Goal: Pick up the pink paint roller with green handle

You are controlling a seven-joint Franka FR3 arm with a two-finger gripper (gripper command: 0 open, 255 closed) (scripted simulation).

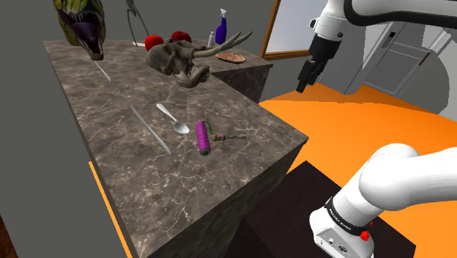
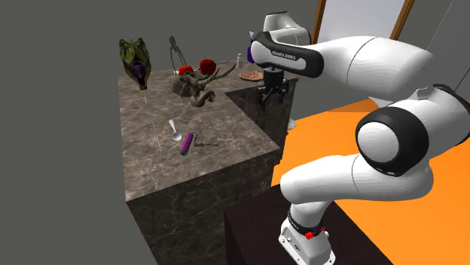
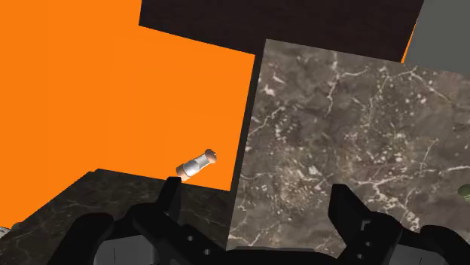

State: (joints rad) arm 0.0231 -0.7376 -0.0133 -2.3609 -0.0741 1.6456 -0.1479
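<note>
Approach step: my fingers (image 3: pixel 346 212) hang wide and empty, beyond the edge of the bench (image 1: pixel 132 172). The pink paint roller (image 1: pixel 203 137) lies toward its near edge beside a spoon (image 1: pixel 176 122); I must swing over, then descend.

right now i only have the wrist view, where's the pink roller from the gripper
Observer: The paint roller lies flat on the marble counter. In the shoulder view it is down and to the left of the gripper.
Operator: am i over the counter yet
Observer: No. In the shoulder view the gripper hangs high off the counter's side, above the orange floor.
Operator: anything crowding the roller
Observer: A spoon lies close beside the roller's pink end and looks apart from it. A knife lies beyond the spoon.
</note>
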